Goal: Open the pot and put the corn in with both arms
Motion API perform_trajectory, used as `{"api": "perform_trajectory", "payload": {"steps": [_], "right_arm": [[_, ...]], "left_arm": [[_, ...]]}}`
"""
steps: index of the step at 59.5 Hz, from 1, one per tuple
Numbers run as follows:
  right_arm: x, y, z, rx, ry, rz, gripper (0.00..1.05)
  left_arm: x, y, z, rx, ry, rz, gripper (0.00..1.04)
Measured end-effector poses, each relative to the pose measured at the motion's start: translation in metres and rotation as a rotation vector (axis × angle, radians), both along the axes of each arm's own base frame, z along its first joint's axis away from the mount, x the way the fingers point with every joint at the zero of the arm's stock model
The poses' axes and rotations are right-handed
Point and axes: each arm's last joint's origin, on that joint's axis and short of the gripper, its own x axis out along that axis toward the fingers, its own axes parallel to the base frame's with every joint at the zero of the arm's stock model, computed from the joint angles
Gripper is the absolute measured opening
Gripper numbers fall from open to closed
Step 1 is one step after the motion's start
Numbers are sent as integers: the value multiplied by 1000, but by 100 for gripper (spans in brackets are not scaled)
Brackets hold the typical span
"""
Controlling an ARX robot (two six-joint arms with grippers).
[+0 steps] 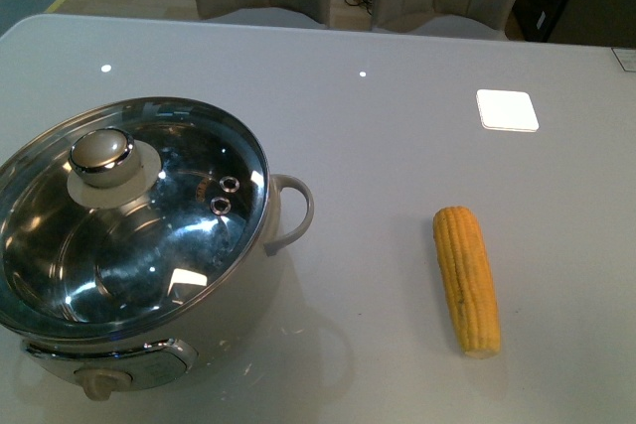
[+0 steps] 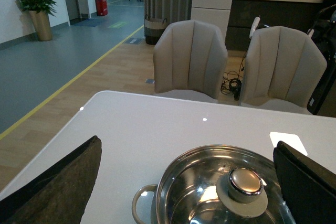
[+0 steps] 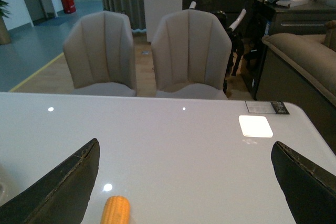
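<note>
- On the white table, lidded pot sits left, corn right.
- Behind: two beige chairs, wood floor.
- Left claw and right claw gape wide.

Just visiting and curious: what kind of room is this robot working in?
Probably an office or showroom lounge arranged like a dining area: a white table with two padded chairs, a sofa nearby, and an open hallway with a potted plant.

White table, white square pad on it, beige chair beside second chair behind, potted plant
</note>
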Motion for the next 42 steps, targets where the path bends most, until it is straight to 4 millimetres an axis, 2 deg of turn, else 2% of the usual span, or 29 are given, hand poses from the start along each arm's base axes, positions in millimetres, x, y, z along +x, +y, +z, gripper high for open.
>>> {"api": "perform_trajectory", "payload": {"steps": [37,42], "right_arm": [[0,0,0,0,0,0,96],[0,0,0,0,0,0,96]], "left_arm": [[0,0,0,0,0,-1,98],[0,-1,-3,-111,169,-99,98]]}}
